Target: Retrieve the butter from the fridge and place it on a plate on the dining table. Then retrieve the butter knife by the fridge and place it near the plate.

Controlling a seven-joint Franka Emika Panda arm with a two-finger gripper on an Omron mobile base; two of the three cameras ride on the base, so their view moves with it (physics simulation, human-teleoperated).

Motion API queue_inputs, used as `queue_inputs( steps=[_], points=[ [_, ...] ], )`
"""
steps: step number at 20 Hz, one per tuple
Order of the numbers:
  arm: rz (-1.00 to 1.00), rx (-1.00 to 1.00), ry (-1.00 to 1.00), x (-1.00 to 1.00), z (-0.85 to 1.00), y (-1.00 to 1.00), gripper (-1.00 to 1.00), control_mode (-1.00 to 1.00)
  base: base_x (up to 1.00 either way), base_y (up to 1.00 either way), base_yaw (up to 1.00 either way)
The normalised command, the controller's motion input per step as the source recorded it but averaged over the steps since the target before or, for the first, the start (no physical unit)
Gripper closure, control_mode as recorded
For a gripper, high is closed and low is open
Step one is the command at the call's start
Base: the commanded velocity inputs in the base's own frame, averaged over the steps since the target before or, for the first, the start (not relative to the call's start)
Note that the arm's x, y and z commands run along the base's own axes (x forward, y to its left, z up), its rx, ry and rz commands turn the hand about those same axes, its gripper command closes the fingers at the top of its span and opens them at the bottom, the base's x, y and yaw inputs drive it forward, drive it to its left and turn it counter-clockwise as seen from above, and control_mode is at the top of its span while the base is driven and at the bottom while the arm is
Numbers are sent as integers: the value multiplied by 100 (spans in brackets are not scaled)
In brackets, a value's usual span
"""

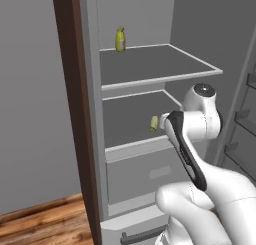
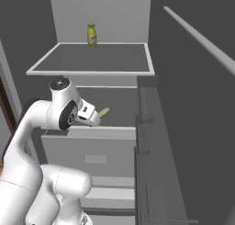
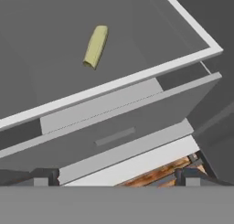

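Observation:
The fridge [image 1: 91,114] stands open in front of me. The butter [image 3: 96,46], a small pale-yellow stick, lies on the lower shelf [image 1: 131,147], also seen as butter [image 1: 154,122] and butter [image 2: 104,112]. My gripper [image 3: 118,176] hangs open in front of the shelf edge, just short of the butter and slightly above it, with nothing between its fingers. In the right base view the hand [image 2: 88,114] sits just left of the butter. The plate, the dining table and the butter knife are out of view.
A yellow-green bottle [image 1: 120,39] stands at the back of the upper shelf [image 2: 92,72]. A light-grey drawer [image 3: 114,136] sits under the butter's shelf. The open door with its racks [image 2: 149,141] stands close on the right. Wooden floor [image 1: 45,221] lies at the left.

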Motion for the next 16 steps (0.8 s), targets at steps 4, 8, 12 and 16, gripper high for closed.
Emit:
queue_inputs(
  steps=[4, 8, 12, 16],
  points=[
    [3, 3, -3, 73, -7, 0, -100, -100, 0, 0, 0],
    [0, 0, 0, 56, -30, 0, -100, -100, 0, 0, 0],
    [-2, -1, 0, 54, -46, 2, -100, -100, 0, 0, 0],
    [-2, -2, 0, 67, -33, 10, -100, -100, 0, 0, 0]
  ],
)
